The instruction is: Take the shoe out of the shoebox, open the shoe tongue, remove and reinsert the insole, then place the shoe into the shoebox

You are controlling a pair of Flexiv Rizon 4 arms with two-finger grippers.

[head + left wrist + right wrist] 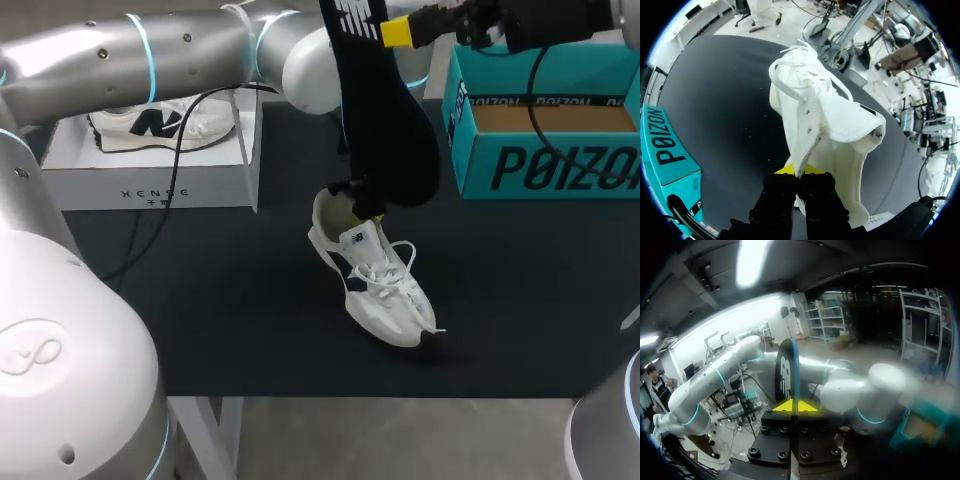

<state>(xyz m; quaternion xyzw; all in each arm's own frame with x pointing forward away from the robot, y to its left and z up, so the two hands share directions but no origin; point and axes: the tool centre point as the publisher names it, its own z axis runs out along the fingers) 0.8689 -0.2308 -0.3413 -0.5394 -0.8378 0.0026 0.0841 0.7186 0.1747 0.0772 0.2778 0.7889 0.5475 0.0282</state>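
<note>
The left pincer is pinched narrow on the collar edge of the white shoe, which rests on the desk. The right pincer is clamped tight on the black insole, held above the shoe and hiding the left pincer in the head view. The teal shoebox is cut off at the frame edge.

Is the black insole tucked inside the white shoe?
No, the right tool holds the insole up in the air, while the shoe sits below on the table.

dark block lettering on teal shoebox
</note>
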